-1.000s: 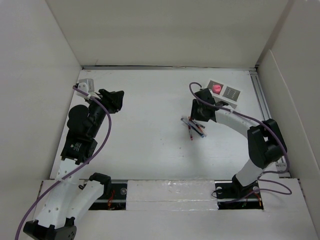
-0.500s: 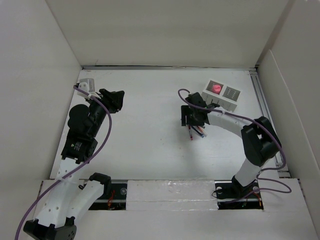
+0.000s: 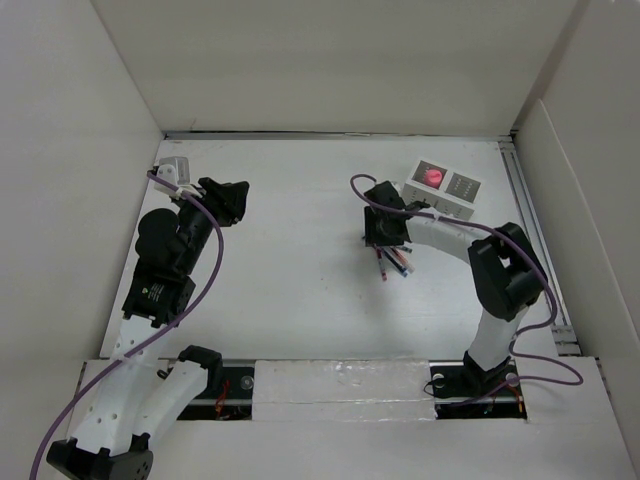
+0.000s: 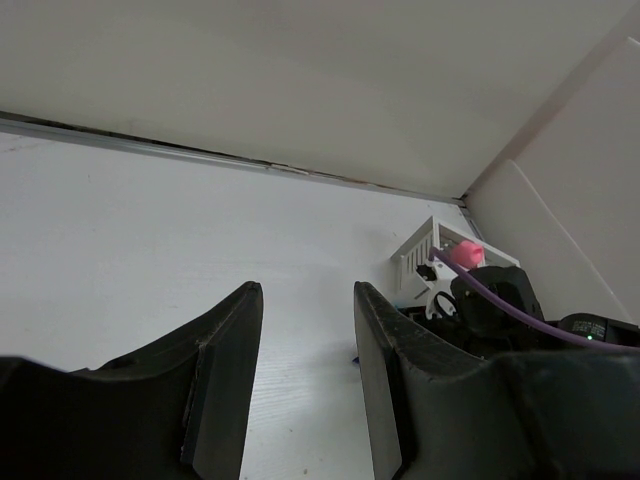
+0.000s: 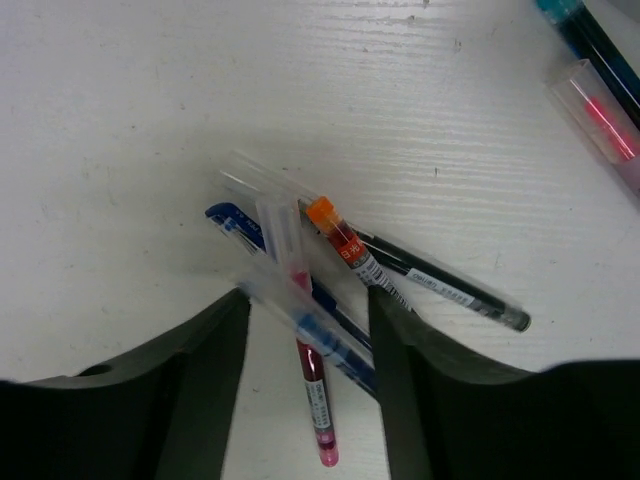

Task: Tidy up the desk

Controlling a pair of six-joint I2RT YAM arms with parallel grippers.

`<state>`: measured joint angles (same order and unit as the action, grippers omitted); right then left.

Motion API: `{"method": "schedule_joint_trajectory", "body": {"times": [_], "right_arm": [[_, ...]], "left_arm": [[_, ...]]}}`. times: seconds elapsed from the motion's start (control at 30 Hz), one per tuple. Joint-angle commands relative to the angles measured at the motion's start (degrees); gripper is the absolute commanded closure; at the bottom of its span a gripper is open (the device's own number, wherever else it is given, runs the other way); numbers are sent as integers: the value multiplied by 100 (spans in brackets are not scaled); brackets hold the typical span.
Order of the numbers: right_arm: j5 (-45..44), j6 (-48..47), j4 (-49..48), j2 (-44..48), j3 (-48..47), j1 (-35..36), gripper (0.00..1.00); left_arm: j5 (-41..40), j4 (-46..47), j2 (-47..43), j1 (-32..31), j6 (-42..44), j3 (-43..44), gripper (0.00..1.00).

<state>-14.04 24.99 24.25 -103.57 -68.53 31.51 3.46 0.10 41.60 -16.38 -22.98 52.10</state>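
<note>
The desk (image 3: 300,250) is a flat white tabletop with white walls. A small pile of pens (image 3: 392,262) lies on it right of centre. In the right wrist view a red pen (image 5: 318,395), a blue pen, a black pen and a pen with an orange end (image 5: 420,275) cross each other. My right gripper (image 3: 384,232) (image 5: 308,300) is open, low over this pile, and its fingers straddle the red and blue pens without touching them. My left gripper (image 3: 230,200) (image 4: 305,300) is open and empty at the far left of the desk.
A white slotted organizer box (image 3: 445,186) with a pink round thing (image 3: 433,177) in it stands at the back right; it also shows in the left wrist view (image 4: 428,256). More pens (image 5: 595,70) lie beside the pile. A metal rail (image 3: 530,220) runs along the right edge.
My right gripper has moved left, away from the organizer box, and has come lower over the pile of pens. The left arm has not moved.
</note>
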Motion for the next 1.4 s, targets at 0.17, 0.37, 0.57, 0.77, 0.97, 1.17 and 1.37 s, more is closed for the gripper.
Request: {"method": "schedule_joint_trajectory", "body": {"times": [0.17, 0.37, 0.57, 0.77, 0.97, 1.17, 1.37], "right_arm": [[-169, -65, -201, -128, -310, -31, 60], [-187, -56, -245, -146, -266, -31, 72], [-274, -21, -228, -67, -196, -31, 87], [-397, 76, -131, 302, -90, 22, 91], [-371, 146, -105, 864, 138, 22, 94], [-493, 304, -288, 1311, 174, -154, 100], [-634, 761, -1516, 2208, 156, -952, 97]], "left_arm": [[146, 227, -65, 30, 48, -33, 63], [172, 236, -65, 30, 39, -42, 63], [199, 254, -56, 30, 22, -59, 63], [242, 263, -38, 30, 4, -51, 63], [295, 280, -12, 30, 4, -59, 63], [304, 289, 14, 30, -4, -77, 63], [409, 333, 58, 30, -40, -77, 63]]}}
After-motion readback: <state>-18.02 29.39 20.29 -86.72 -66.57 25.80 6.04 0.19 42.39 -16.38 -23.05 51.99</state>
